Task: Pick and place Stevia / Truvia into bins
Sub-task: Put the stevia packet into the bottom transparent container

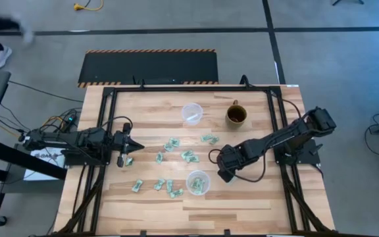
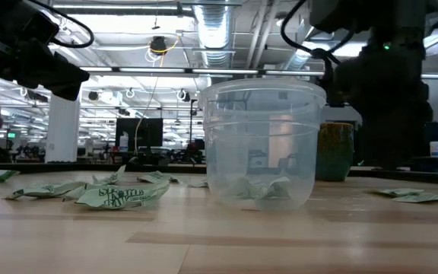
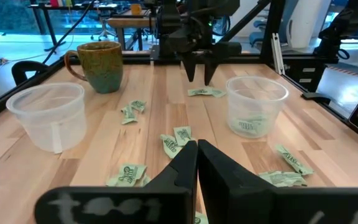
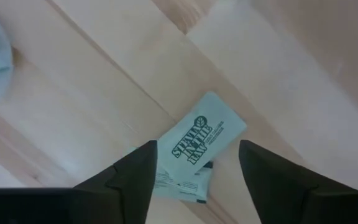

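The right gripper (image 4: pixel 194 168) is poised just above the counter (image 1: pixel 255 204), pointed down, its fingers (image 4: pixel 132 171) spread wide on either side of a Stevia packet (image 4: pixel 201 138). That packet lies flat on the wood, overlapping a second one beneath it, and is not yet gripped. The fingers are presumably spread so that they can straddle the packet before closing on it. In the high view this gripper (image 1: pixel 224 172) sits just beside the near cup (image 1: pixel 198 182), which suggests a short carry once the packet is taken.

The near cup already holds a few packets, seen through its clear wall in the low view (image 2: pixel 261 186). The far cup (image 1: pixel 191 113) stands near the back of the counter, beside the brown mug (image 1: pixel 236 115); whether anything lies in it cannot be told.

The other packets (image 1: pixel 173 143) are scattered loose over the middle of the counter, between the two cups and toward the left arm, so much of the sorting appears to be left.

The left gripper (image 1: pixel 131 146) waits raised at the left side of the counter, its fingers (image 3: pixel 182 165) clenched together on nothing.

Because two packets overlap under the right gripper, both might be pinched together, or the top one might slide when the fingers close.
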`<action>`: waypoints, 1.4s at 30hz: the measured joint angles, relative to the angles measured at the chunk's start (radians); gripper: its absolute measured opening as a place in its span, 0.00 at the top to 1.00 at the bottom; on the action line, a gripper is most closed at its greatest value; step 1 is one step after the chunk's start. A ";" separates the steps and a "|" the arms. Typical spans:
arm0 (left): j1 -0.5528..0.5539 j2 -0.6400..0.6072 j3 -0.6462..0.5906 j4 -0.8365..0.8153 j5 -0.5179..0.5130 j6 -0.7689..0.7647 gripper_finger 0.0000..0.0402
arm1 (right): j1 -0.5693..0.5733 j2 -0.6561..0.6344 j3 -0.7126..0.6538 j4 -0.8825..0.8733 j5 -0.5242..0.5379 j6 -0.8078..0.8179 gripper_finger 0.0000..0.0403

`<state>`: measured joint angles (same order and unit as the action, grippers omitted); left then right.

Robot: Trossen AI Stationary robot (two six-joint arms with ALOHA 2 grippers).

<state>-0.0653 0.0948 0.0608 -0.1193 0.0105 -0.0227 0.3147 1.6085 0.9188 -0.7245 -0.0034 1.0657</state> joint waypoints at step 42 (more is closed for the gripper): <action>0.000 0.000 -0.002 0.004 0.000 0.000 1.00 | 0.040 0.070 -0.050 0.092 0.084 0.016 0.97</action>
<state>-0.0650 0.0948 0.0586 -0.1150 0.0109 -0.0227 0.3542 1.6782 0.8684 -0.6327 0.0803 1.0815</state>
